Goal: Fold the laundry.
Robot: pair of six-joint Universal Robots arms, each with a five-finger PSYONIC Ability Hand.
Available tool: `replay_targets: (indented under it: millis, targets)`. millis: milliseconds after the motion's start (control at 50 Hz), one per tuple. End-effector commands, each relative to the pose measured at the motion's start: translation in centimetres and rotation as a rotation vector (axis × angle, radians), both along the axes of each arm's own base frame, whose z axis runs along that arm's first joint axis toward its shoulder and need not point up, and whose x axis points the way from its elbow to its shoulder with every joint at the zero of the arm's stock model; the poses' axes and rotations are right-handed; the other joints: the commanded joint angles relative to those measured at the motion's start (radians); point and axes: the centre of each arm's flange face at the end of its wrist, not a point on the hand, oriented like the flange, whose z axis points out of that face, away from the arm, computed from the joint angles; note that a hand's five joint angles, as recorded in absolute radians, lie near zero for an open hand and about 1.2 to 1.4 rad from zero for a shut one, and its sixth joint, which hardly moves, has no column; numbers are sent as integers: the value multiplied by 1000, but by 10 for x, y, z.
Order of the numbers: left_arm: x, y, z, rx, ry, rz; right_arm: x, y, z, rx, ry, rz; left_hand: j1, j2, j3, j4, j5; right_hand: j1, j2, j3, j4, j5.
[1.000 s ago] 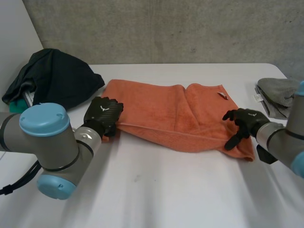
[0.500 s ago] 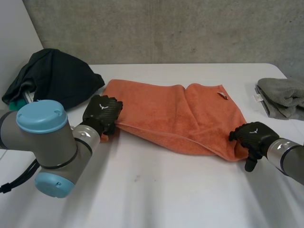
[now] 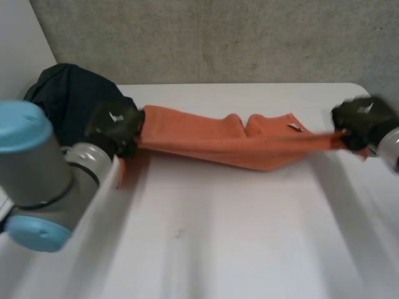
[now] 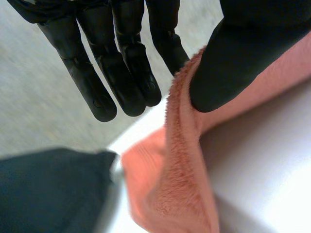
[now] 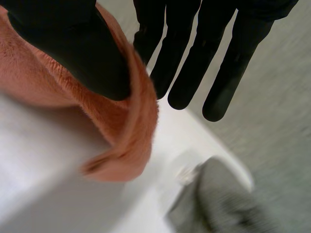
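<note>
Head view: the orange towel (image 3: 237, 146) is stretched taut across the upper middle of the frame, with the left hand (image 3: 115, 124) at its left end and the right hand (image 3: 360, 121) at the right edge. Left wrist view: the thumb pinches the towel's edge against straight fingers. Right wrist view: the thumb pinches a towel corner the same way, with a grey cloth (image 5: 228, 204) beyond the fingertips

Soft, even light falls over a bright white table (image 3: 249, 249).
A faint, soft-edged shadow is cast on the table beneath the orange towel (image 3: 206, 144), and it is deeper under the fold in the left wrist view. A dull sheen is seen on the fingers (image 4: 99, 97) of the left hand (image 4: 131, 58). The dark bundle (image 3: 65, 93) at the far left corner is rendered almost black.
</note>
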Motion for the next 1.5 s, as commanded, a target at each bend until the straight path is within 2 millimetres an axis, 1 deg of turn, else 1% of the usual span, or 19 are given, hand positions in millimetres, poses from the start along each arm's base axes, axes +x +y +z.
replay_targets:
  millis: [20, 100, 180, 260, 340, 420, 500, 560, 660, 740, 840, 960, 1040, 1120, 1180, 1240, 1360, 1420, 1500]
  targets:
    - [18, 39, 102, -181, 91, -33, -20, 29, 102, -82, 57, 1, 233, 200, 205, 197, 245, 313, 221, 211, 201, 209]
    - [32, 57, 128, -188, 56, -14, -28, 40, 124, -56, 140, 20, 233, 200, 205, 197, 245, 313, 221, 211, 201, 209]
    - [37, 61, 120, -87, -47, -6, -26, 46, 124, 5, 199, 61, 233, 200, 205, 197, 245, 313, 221, 211, 201, 209]
    - [34, 51, 96, 18, -120, -13, -13, 41, 102, 81, 202, 119, 233, 200, 205, 197, 245, 313, 221, 211, 201, 209]
    - [23, 21, 65, 74, -154, -20, 4, 33, 69, 174, 194, 161, 233, 200, 205, 197, 245, 313, 221, 211, 201, 209]
    - [6, -34, 35, 29, -166, -7, 18, 4, 32, 196, 180, 123, 233, 200, 205, 197, 245, 313, 221, 211, 201, 209]
    - [-8, -77, 35, -106, -159, 2, 30, -30, 29, 79, 119, 47, 233, 200, 205, 197, 245, 313, 221, 211, 201, 209]
    - [-16, -98, 61, -254, -110, 16, 34, -51, 45, -37, 48, -2, 233, 200, 205, 197, 245, 313, 221, 211, 201, 209]
    - [-22, -119, 155, -676, 121, 58, 33, -84, 127, -438, -256, -37, 233, 200, 205, 197, 245, 313, 221, 211, 201, 209]
    - [-16, -107, 207, -863, 289, 46, 25, -77, 191, -709, -498, 19, 233, 200, 205, 197, 245, 313, 221, 211, 201, 209]
    - [-10, -93, 211, -828, 315, 37, 10, -69, 209, -775, -580, 64, 233, 200, 205, 197, 245, 313, 221, 211, 201, 209]
    - [-2, -80, 167, -646, 237, 36, 16, -65, 180, -659, -510, 113, 233, 200, 205, 197, 245, 313, 221, 211, 201, 209]
    - [-1, -72, 114, -490, 168, 10, 15, -65, 135, -475, -453, 104, 233, 200, 205, 197, 245, 313, 221, 211, 201, 209]
    - [4, -60, 42, -294, 80, -27, 14, -59, 63, -227, -359, 97, 233, 200, 205, 197, 245, 313, 221, 211, 201, 209]
    - [7, -57, 0, -188, 37, -48, 14, -53, 26, -120, -296, 94, 233, 200, 205, 197, 245, 313, 221, 211, 201, 209]
    - [9, -53, -63, -55, -43, -69, 16, -41, -24, 20, -207, 90, 233, 200, 205, 197, 245, 313, 221, 211, 201, 209]
    - [13, -47, -103, 40, -113, -60, 12, -28, -64, 134, -124, 62, 49, 16, 21, 13, 61, 313, 221, 211, 201, 209]
    - [15, -48, -103, 28, -130, -41, 10, -25, -69, 153, -123, 45, -274, -307, -302, -310, -262, 313, 221, 211, 201, 209]
    - [19, -53, -95, 0, -120, 9, 9, -23, -70, 155, -127, 39, -465, -499, -493, -502, -453, 313, 221, 211, 201, 209]
